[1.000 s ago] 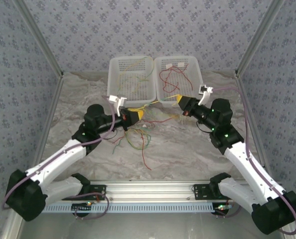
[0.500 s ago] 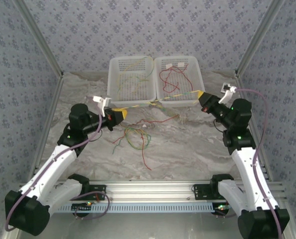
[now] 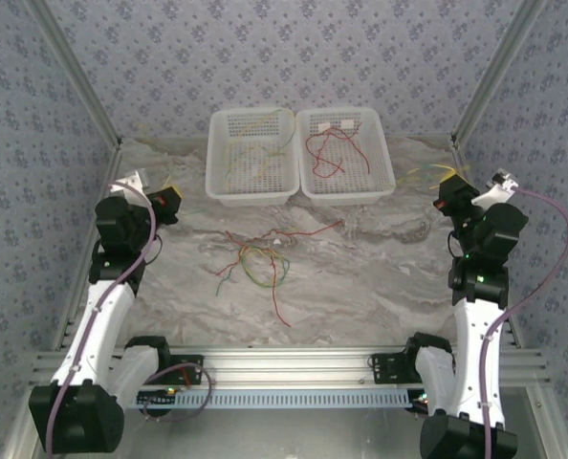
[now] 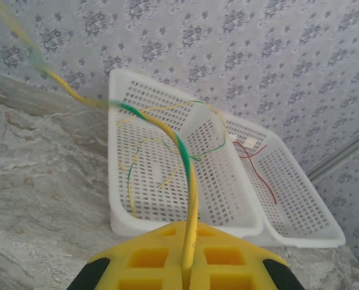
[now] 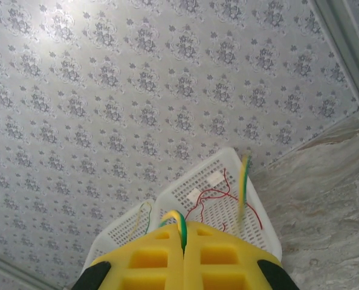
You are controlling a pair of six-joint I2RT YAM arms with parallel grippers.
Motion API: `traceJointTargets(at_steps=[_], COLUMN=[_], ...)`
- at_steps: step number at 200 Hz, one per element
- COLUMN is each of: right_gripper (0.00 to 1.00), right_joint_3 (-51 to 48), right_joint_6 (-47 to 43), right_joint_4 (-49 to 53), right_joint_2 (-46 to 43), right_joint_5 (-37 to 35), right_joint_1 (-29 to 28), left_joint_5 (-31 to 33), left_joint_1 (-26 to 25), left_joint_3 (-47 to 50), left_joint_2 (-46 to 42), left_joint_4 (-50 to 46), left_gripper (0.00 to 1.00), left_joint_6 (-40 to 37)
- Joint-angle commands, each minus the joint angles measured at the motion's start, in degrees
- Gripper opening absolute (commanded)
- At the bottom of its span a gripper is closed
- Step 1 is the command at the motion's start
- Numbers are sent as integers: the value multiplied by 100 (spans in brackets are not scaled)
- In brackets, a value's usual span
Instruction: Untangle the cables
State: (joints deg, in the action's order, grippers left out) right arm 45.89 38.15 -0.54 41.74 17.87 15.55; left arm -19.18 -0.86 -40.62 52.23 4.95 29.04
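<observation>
While a loose tangle of red, green, yellow and orange cables [image 3: 260, 258] is lying mid-table on the marbled table [image 3: 380, 277], the left tool [image 4: 187, 266] is pinching a yellow-and-green cable [image 4: 190, 181], which is rising away toward the upper left. Well apart on the other side, the right tool [image 5: 182, 241] is squeezing a short yellow-and-green strand [image 5: 181, 225]. Behind the tangle, yellow and green wires are resting in the left basket [image 3: 251, 198] and red ones in the right basket [image 3: 346, 194].
</observation>
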Motion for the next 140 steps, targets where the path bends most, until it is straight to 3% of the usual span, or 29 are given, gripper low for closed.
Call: traceJointTargets(at_steps=[1,70,99,140], right_gripper=[0,0,0,0], right_joint_3=[46,-27,-32,-68], right_joint_6=[70,-46,-158,-159], right_joint_4=[-6,16,102,174], right_joint_2=[-97,-166,-192,-200], right_joint_5=[20,123,39,-64], right_joint_1=[36,-160,-330,-482], left_joint_5=[94,-145,233,190], left_joint_1=[-77,-312,-645,-925], left_joint_3=[-679,-1839,-2482,-3520], left_joint_2=[268,1305,1932,3050], left_joint_4=[-151,-610,-950,-1392], left_gripper=[0,0,0,0], left_joint_6=[-248,-804,-1085,-1307])
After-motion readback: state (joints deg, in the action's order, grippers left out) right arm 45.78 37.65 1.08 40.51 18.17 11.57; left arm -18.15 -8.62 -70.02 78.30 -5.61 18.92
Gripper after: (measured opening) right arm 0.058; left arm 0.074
